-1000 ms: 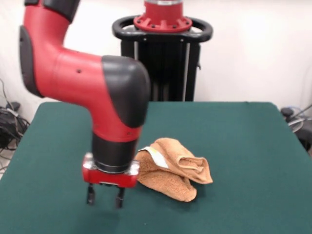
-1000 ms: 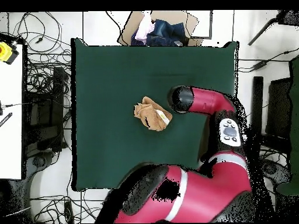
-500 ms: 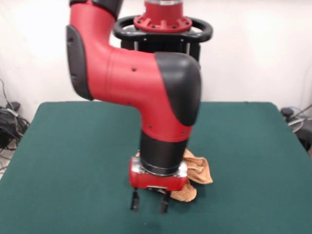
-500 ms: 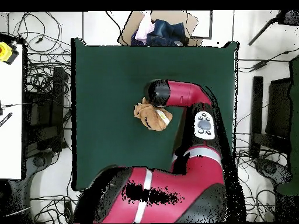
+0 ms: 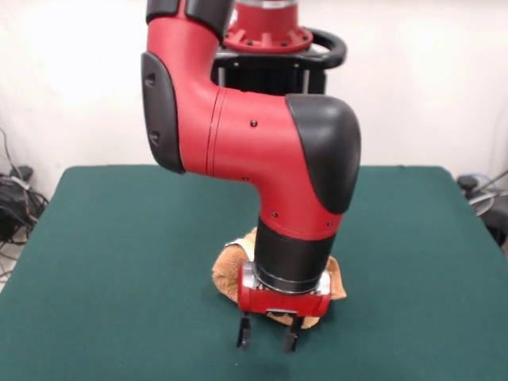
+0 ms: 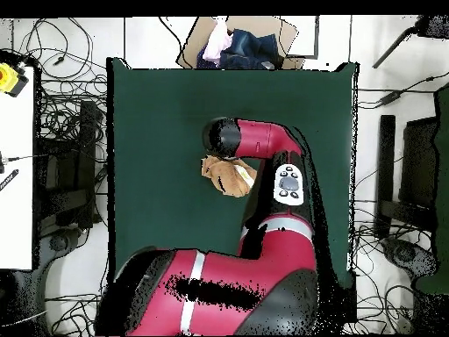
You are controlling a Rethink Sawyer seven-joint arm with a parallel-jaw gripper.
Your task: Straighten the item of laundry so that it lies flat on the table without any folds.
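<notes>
Gripper (image 5: 267, 339) fingers are spread apart and hold nothing; their tips hang just above the green table (image 5: 103, 262), touching nothing. It sits right in front of the towel (image 5: 228, 268), toward the table's near edge. That orange-tan towel lies bunched up with folds near the middle of the table, partly hidden behind the red arm (image 5: 262, 151).

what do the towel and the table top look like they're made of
The towel: orange-tan, seemingly soft terry cloth, going by its nubby matte surface and the way it slumps into folds. The table: a dark green top, probably felt or a similar fabric covering, since it looks flat, matte and shows no glare.
</notes>
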